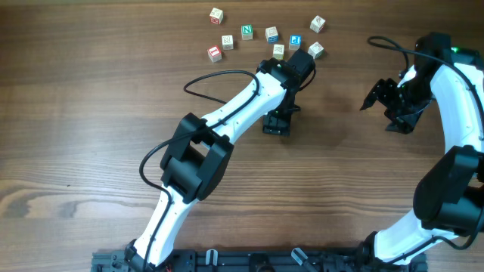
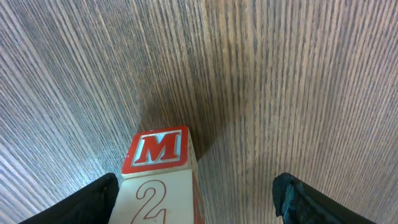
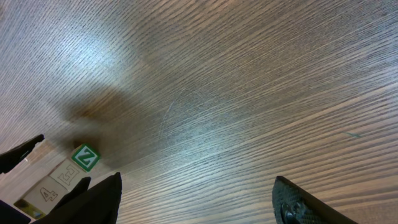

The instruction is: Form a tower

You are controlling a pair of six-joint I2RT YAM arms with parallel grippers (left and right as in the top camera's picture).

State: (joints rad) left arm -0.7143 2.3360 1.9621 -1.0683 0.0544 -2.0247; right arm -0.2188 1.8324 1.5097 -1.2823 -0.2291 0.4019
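A tower of pale cubes (image 2: 157, 149) with a red M on the bottom cube and a red 2 on the cube above it stands on the table between my left gripper's (image 2: 196, 186) jaws. It sits against the left finger (image 2: 93, 199), with a wide gap to the right finger (image 2: 298, 199), so the gripper is open. In the overhead view the left gripper (image 1: 276, 122) hides that tower. The tower (image 3: 85, 157), a narrow column of pale cubes with a green Z face at the bottom, shows at the lower left of the right wrist view, beside my open, empty right gripper (image 3: 198, 186). I cannot pick it out in the overhead view.
Several loose letter cubes (image 1: 246, 31) lie scattered at the back of the wooden table (image 1: 91, 113), just beyond the left arm's wrist (image 1: 295, 68). The right arm (image 1: 454, 98) stands at the right edge, its gripper (image 1: 376, 98) pointing left.
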